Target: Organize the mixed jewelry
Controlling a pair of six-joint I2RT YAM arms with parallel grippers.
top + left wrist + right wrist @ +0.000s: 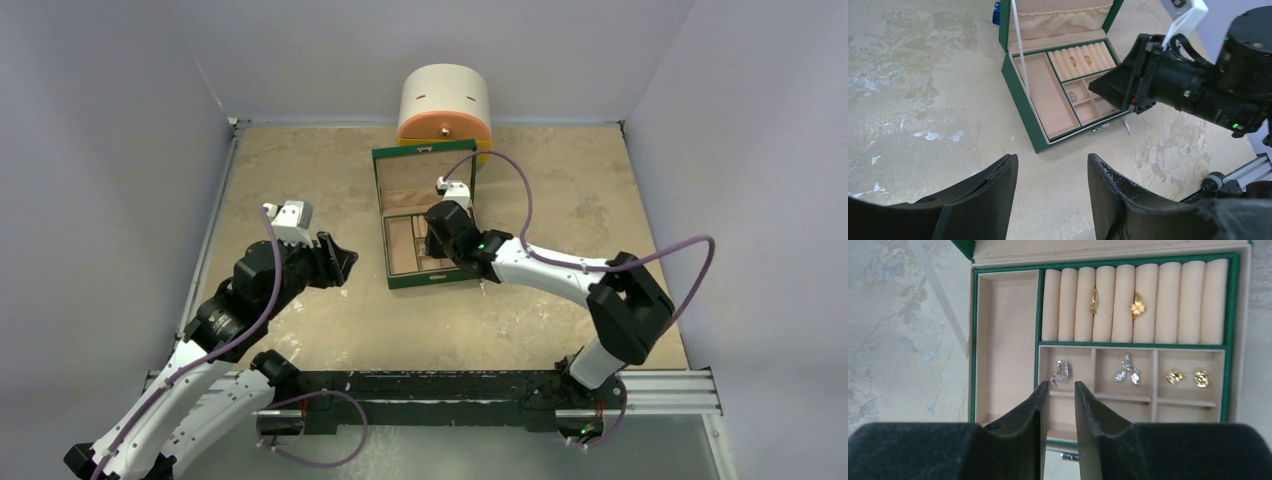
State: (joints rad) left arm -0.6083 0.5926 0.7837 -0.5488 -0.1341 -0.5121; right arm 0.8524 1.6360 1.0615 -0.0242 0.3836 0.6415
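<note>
Gold rings (1094,301) stand slotted in the rolls (1168,300) of the green box (1022,112), silvery pieces (1062,372) in the small cells (1180,412) below, each kind apart. Our right gripper (1061,386) hovers over those cells, jaws narrowly parted, empty; our left gripper (1052,159) waits aside, half-open, leaving room.

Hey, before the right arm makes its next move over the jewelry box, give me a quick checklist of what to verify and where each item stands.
1. Right gripper fingers empty: ok, apart with nothing between them.
2. Left gripper clear of the green box: ok, open over the table.
3. Gold rings seated in the ring rolls: ok, two.
4. Small compartments sorted: ok, silvery pieces in two, gold pieces in the third.
5. Nothing left outside: cannot tell, a small silvery bit lies on the table by the box front.
</note>
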